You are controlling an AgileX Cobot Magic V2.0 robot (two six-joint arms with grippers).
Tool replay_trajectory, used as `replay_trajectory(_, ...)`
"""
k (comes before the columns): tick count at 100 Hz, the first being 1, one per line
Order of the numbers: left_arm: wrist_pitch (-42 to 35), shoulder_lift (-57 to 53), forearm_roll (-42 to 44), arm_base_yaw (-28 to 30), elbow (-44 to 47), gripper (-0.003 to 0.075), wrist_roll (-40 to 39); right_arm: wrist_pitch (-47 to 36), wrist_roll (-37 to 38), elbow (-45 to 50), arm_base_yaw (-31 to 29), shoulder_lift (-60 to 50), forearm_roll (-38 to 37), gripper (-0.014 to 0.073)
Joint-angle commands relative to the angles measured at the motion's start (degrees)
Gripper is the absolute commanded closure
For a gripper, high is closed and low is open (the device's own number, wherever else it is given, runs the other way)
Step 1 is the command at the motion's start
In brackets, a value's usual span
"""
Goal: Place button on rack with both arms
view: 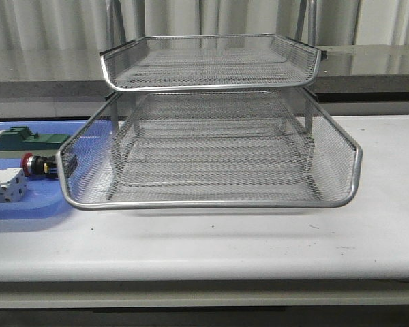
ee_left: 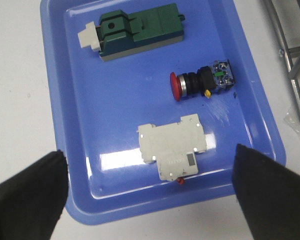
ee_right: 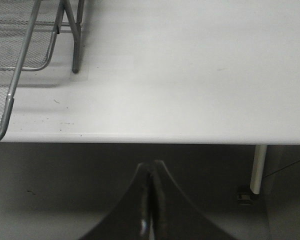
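The front camera looks low and level across the table [view: 259,238] from its near edge, close to the rack [view: 211,146]. The left wrist camera looks steeply down on the blue tray [ee_left: 80,100] at the left edge. The right wrist camera sits off the near edge, sharing the rack's [ee_right: 20,45] corner.

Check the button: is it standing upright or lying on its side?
On its side. The button lies flat on the blue tray, red head pointing sideways, between the green block and the white-grey block.
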Motion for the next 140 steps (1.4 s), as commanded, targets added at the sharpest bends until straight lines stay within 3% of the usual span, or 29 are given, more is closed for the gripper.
replay_trajectory(1, -2.78, 0.31, -2.53, 0.15, -4.41, 0.0082, 5.5, -3.15, -0.2, -1.97, -0.03, 0.1, -0.8, 0.0662)
replay_trajectory(26, 1.06, 9.74, -9.15, -0.17, -14.57, 0.0082, 26.01, -3.15, -0.2, -1.97, -0.03, 0.1, -0.8, 0.0662)
replay_trajectory(59, 3.86, 22.59, -9.24, -4.74, -23.29, 0.0082, 42.25, -3.15, -0.2, -1.97, -0.03, 0.1, -0.8, 0.0662)
replay_trajectory(140, 1.46, 36.28, -6.38, -6.85, -26.34, 0.0082, 49.24, -3.15, -0.2, -1.97, -0.03, 0.1, -0.8, 0.0662)
